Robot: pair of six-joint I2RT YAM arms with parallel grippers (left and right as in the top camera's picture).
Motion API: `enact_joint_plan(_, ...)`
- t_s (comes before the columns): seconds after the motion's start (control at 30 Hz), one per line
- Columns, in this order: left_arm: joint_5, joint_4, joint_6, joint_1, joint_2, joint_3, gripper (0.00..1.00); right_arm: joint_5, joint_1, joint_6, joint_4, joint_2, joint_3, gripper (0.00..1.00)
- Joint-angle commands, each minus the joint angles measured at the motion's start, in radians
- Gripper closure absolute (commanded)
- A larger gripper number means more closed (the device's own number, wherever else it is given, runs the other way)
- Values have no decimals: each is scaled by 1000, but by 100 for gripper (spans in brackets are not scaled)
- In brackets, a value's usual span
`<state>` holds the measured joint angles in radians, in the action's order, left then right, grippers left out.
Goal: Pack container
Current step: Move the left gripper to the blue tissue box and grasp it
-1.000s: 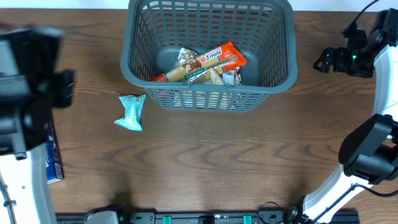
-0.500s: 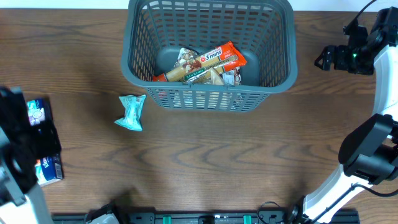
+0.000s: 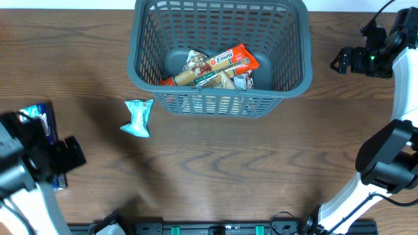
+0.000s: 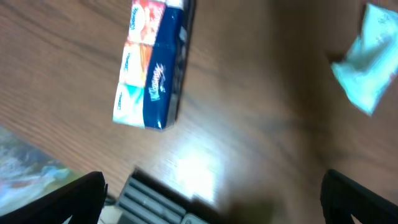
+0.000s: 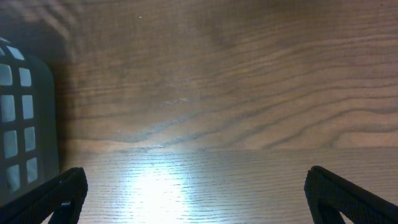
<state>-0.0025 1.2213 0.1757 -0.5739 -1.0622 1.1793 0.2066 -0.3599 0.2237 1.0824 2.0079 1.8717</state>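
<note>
The dark grey slatted container (image 3: 297, 49) stands at the back centre and holds an orange packet (image 3: 222, 64) on top of other food packets. Its corner shows at the left of the right wrist view (image 5: 18, 112). A teal packet (image 3: 138, 117) lies on the table in front of its left corner, also seen in the left wrist view (image 4: 368, 65). A blue tissue pack (image 3: 36, 115) lies at the far left, partly under my left arm, and shows in the left wrist view (image 4: 152, 68). My left gripper (image 3: 70, 153) (image 4: 211, 205) is open and empty above the table. My right gripper (image 3: 341, 62) (image 5: 196, 199) is open and empty, right of the container.
The table is dark brown wood. A black and grey rail (image 3: 209, 228) runs along the front edge and shows in the left wrist view (image 4: 155, 202). The right arm's base (image 3: 385, 163) stands at the front right.
My left arm has swung down from the left edge toward the front, uncovering the top of the blue tissue pack. The packets, the container and the right arm have not moved.
</note>
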Motion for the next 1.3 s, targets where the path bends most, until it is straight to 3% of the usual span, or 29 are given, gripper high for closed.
enact_joint_plan(0.0, 23, -31, -11, -58, -119, -6, 2, 8, 8, 14, -2, 5, -2, 1)
enact_joint_plan(0.13, 82, -58, 60, -137, -302, -6, 2, 7, 8, 18, -1, 5, -2, 1)
enact_joint_plan(0.4, 92, -140, 60, -211, -549, -3, 2, 8, 8, 17, 0, 5, -2, 1)
enact_joint_plan(0.7, 81, -197, 202, -211, -558, 38, 1, 8, 8, 17, 10, 5, -2, 1)
enact_joint_plan(0.93, 46, -230, 453, -210, -558, 42, 1, 8, 8, 17, 26, 5, -2, 1)
enact_joint_plan(1.27, -43, -381, 460, -216, -561, 42, 1, 8, 8, 9, 34, 5, -2, 1)
